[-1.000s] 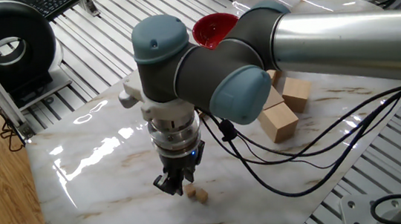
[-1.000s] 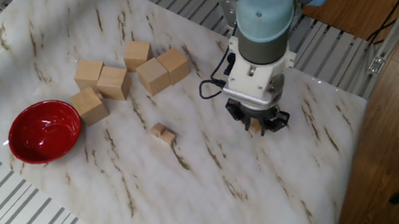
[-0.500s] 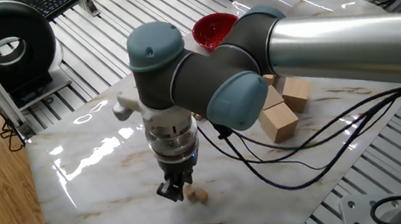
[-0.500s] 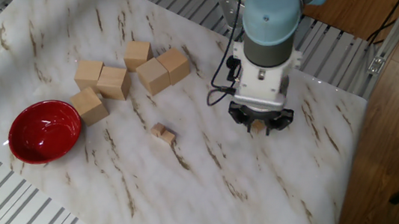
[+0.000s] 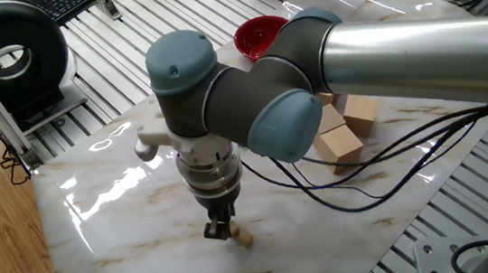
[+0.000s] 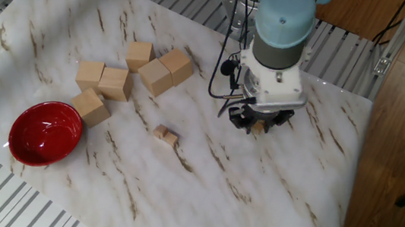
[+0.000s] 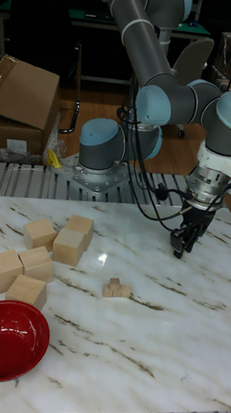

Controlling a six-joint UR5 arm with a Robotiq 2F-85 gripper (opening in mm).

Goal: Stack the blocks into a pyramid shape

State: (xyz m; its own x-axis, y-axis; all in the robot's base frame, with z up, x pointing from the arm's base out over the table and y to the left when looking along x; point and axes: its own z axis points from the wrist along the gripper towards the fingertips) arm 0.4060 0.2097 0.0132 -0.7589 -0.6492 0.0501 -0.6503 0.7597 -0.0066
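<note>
Rotated since earlier, the gripper [image 5: 220,231] sits low over a tiny cube [image 5: 245,238], jaw state unclear; grasping comes next.

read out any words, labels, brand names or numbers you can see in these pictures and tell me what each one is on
No text can be read in any view.
The cardboard box carries a small pale label, too small and blurred to read.
The robot arm, the red bowl, the large wooden blocks and the tiny cubes show no visible markings.
</note>
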